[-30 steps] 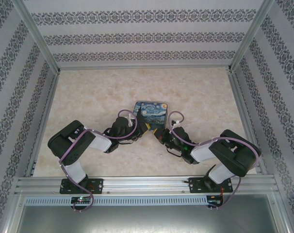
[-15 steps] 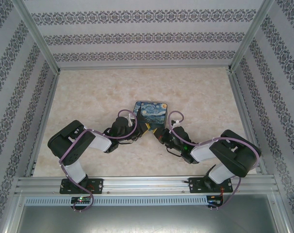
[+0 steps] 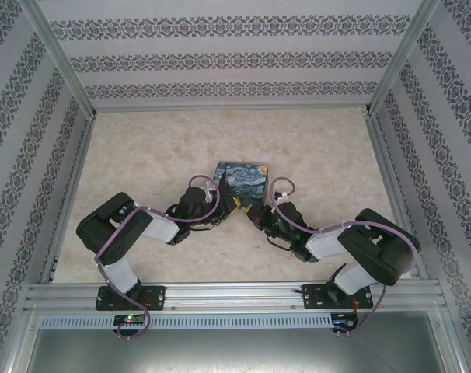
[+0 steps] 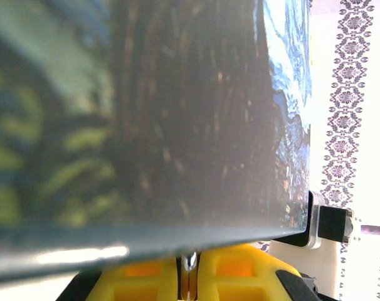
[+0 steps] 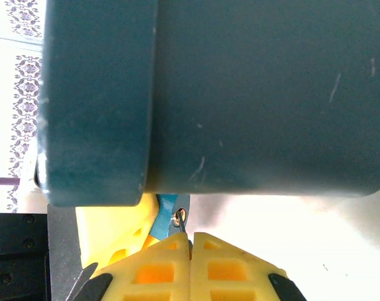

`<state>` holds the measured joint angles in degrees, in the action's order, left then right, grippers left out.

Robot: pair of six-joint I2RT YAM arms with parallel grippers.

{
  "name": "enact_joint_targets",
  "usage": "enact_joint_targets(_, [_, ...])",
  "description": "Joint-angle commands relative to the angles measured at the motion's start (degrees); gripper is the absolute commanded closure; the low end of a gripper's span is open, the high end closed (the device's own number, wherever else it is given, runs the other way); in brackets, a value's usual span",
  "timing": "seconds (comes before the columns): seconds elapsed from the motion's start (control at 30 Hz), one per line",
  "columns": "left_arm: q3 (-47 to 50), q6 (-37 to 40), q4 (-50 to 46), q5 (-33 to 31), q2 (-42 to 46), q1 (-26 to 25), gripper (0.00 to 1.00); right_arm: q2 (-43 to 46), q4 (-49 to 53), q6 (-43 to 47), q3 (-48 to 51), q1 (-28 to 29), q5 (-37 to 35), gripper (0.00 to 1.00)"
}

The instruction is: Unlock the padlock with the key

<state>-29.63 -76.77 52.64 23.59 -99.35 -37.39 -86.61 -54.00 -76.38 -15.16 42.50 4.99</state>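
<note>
Reaching inward with both arms, elbows out; pinching left tool and right tool shut, tips close together.

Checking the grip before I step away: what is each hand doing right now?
Left hand: closed, apparently on the padlock.
Right hand: closed on the key, its tip at the padlock.
</note>
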Motion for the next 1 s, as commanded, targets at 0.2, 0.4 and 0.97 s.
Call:
enact_joint_targets(0.2, [-2.3, -6.2, 6.8, 3.4, 1.1, 0.4, 1.0, 1.4, -3.9, 1.0, -0.6, -1.2, 1.9, 1.0])
enact_joint_targets(0.4, [-3.1, -10.7, 10.2, 4.5, 1.0, 0.4, 1.0, 4.1, -3.7, 1.8, -0.3, -3.5, 3.8, 1.0])
enact_joint_targets(0.97, [-4.1, -12.8, 12.0, 5.7, 1.3, 0.4, 1.0, 2.7, -8.3, -0.9, -1.9, -8.5, 13.3, 1.0])
